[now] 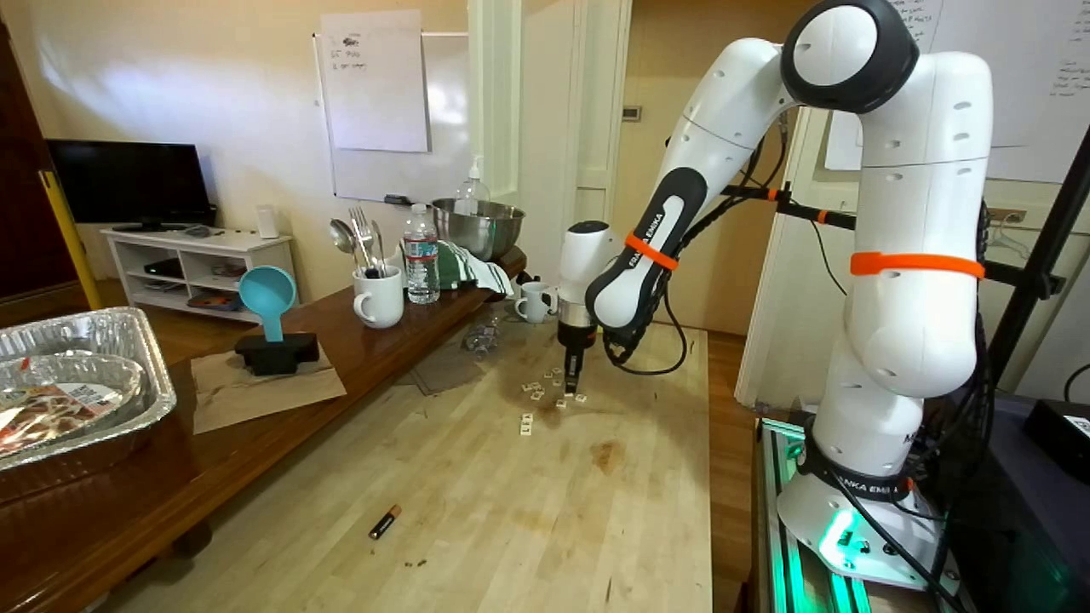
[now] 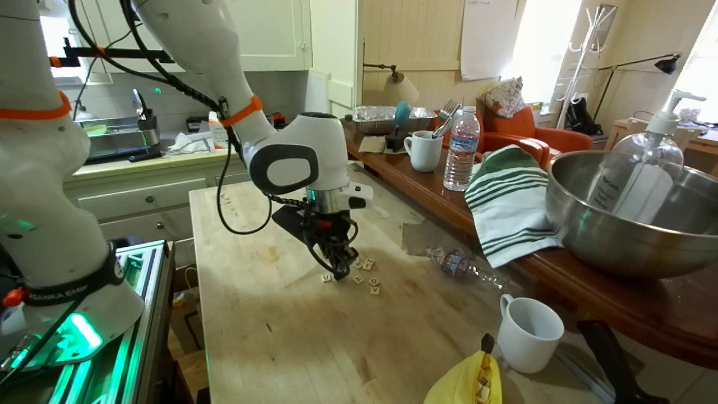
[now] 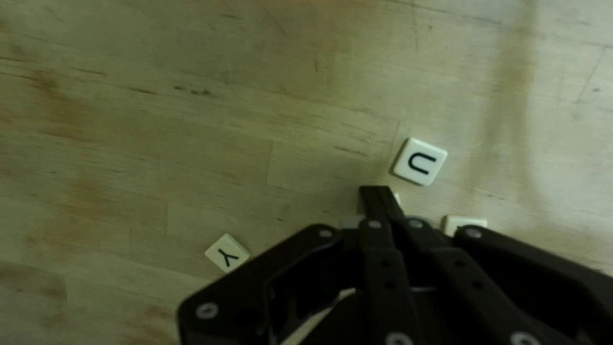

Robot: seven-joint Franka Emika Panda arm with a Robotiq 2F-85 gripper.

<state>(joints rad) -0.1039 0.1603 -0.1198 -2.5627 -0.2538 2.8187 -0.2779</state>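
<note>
Letter tiles (image 2: 374, 290) lie on the pale wooden worktop (image 1: 630, 528), roughly midway between its robot-side edge and the edge along a raised dark ledge (image 1: 328, 315). Among them the gripper (image 3: 377, 189) points down, its two fingers together; whether the tips touch any tile I cannot tell. In the wrist view a tile marked U (image 3: 420, 161) sits just beyond the tips, a tile marked Y (image 3: 227, 252) farther off, and more are partly hidden by the fingers. Near the ledge-side edge a plastic bottle (image 2: 457, 264) lies on its side. Farther out, a white mug (image 2: 530, 342) and a yellow pouch (image 2: 457, 387) are near one corner; a battery (image 1: 385, 521) lies toward the opposite end. Beyond, the ledge bears a steel bowl (image 2: 611, 247) and a striped towel (image 2: 505, 207).
</note>
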